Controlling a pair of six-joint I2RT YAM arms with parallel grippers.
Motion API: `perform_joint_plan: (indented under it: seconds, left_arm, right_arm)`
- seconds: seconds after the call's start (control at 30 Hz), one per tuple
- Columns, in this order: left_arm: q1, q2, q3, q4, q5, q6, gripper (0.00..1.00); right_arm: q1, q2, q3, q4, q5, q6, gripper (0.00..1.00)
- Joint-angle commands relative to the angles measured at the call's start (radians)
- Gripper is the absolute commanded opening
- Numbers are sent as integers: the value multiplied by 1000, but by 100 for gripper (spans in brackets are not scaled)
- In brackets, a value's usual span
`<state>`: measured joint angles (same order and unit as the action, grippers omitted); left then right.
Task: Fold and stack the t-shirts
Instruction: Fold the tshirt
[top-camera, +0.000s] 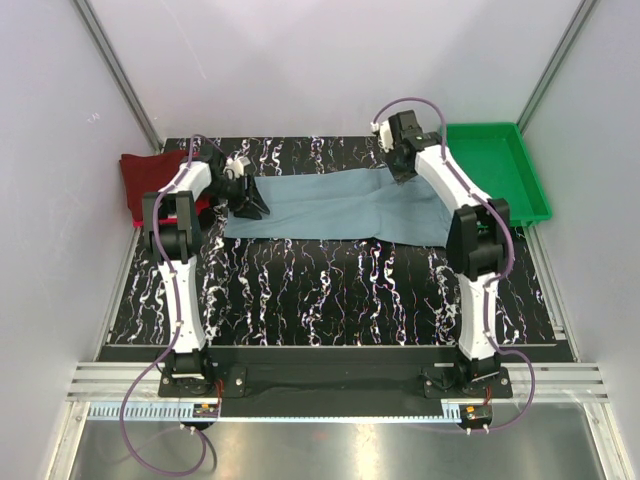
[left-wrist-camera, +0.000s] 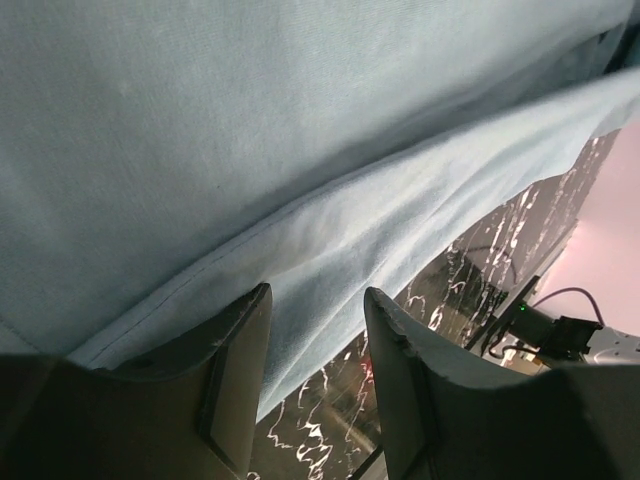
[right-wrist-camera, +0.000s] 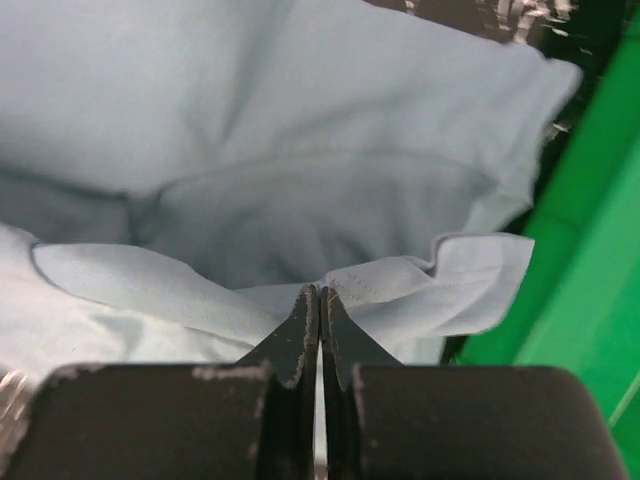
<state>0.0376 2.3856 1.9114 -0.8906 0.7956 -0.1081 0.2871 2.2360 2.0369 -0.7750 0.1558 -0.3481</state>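
Seemingly mid-fold, the grey shirt (top-camera: 330, 205) lies as a long band near the tabletop's (top-camera: 330, 290) far edge, left jaws apart at its end, right jaws clamped on its hem, not yet stacked on the maroon shirt (top-camera: 150, 175) (far-left corner).

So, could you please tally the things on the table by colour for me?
Grey-blue t-shirt: 1
Maroon t-shirt: 1
Red t-shirt, only a corner showing: 1
Green tray: 1
Total: 4
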Motion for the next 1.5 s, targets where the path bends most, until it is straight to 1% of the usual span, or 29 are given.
perform_joint_plan:
  seconds: [0.0,0.03,0.1,0.2,0.23,0.33,0.47,0.5,0.53,0.57,0.67,0.8,0.97,1.07,1.3,1.47]
  left_arm:
    - [-7,-17,31,32,54,-24,47]
    - [-7,-16,31,33,56,-27,47]
    - [-8,-14,37,33,56,-28,47]
    - [-8,-14,40,35,56,-28,47]
    - [-7,-14,40,35,54,-28,47]
    - [-8,-17,37,32,53,-24,47]
    - [-7,-20,40,30,50,-22,47]
    - [-7,-20,40,32,51,-24,47]
    - [-8,-20,43,30,50,-22,47]
    - [-7,-19,41,30,48,-22,47]
    - [-7,-22,38,30,48,-22,47]
    - [-7,-22,34,28,45,-22,47]
    - [-7,-32,29,27,42,-16,47]
    - [-7,-37,23,24,40,-13,47]
    - [-7,-40,18,24,40,-13,47]
    - [-8,-36,20,25,42,-15,47]
  right_arm:
    - [1,-153,-62,-26,-12,40,0]
    - [4,-165,-107,-33,-25,44,1]
    - [7,-193,-145,-50,-48,66,1]
    - [17,-216,-216,-84,-133,95,5]
    - [18,-217,-233,-116,-197,103,7]
    - [33,-239,-285,-142,-265,155,8]
    - [47,-277,-345,-162,-343,192,20]
    - [47,-279,-349,-167,-369,202,26]
    - [47,-280,-350,-167,-371,205,29]
    - [49,-285,-346,-161,-365,208,37]
    - [46,-259,-281,-145,-332,199,42]
    - [46,-201,-164,-115,-274,172,43]
    - [38,-116,-95,-112,-256,144,43]
    - [32,-92,-99,-109,-249,136,43]
    - [14,-87,-185,-90,-233,112,43]
    - [-6,-61,-173,-90,-226,97,43]
